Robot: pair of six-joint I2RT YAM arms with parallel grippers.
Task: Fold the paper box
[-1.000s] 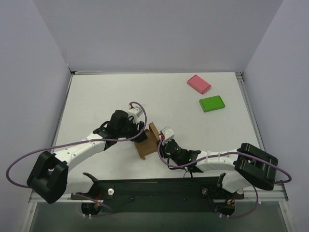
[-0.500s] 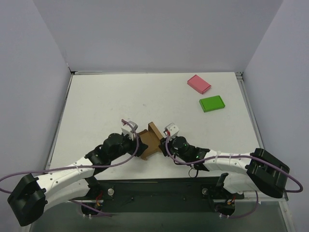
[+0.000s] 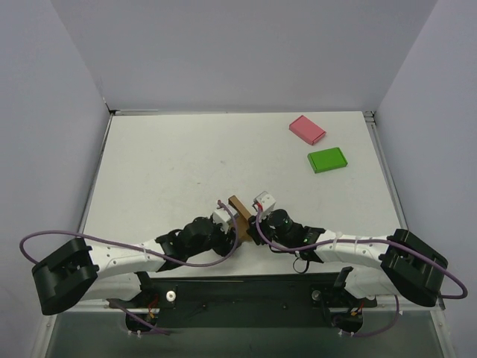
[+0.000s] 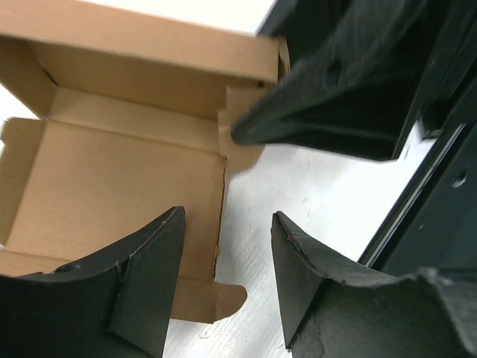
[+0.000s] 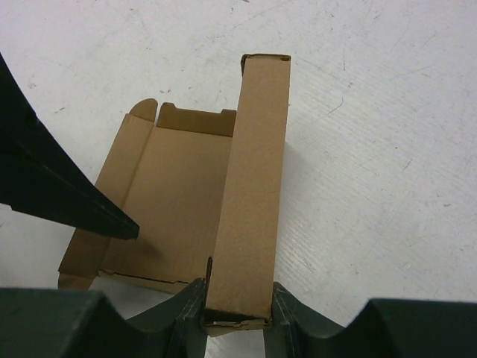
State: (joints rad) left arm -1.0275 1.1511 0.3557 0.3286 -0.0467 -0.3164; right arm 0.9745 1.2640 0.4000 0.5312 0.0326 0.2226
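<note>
Paper box (image 5: 179, 201): brown cardboard, partly folded, lying inner face up on the white counter (image 3: 171, 164). It sits near the middle of the near edge, between the two wrists.
Raised wall (image 5: 253, 171): one long side is folded up into a narrow closed strip that stands on edge above the flat floor panel. Its far end is squared off.
Other box edges: the far short wall stands up with small notches. The side opposite the raised wall has a rounded tab and lies nearly flat. One near corner flap rests on the counter.
Right gripper (image 5: 237, 317): clamped on the near end of the raised wall, one finger on each face of the strip.
Left gripper (image 4: 227, 283): jaws apart and holding nothing. One finger is over the box floor and the other over bare counter, with the box's cut side edge running between them.
Clearance at the box: tight, since the right gripper's dark finger reaches in close to the box corner in the left wrist view. From above, the two wrists almost meet.
Open room: a wide stretch of counter lies to the left and behind the box.
Pink flat box (image 3: 307, 129): far right, near the back edge, well apart from the work.
Green flat box (image 3: 327, 160): just nearer than the pink one, also well apart.
Bounds: grey walls (image 3: 246, 52) close off the left, back and right edges.
</note>
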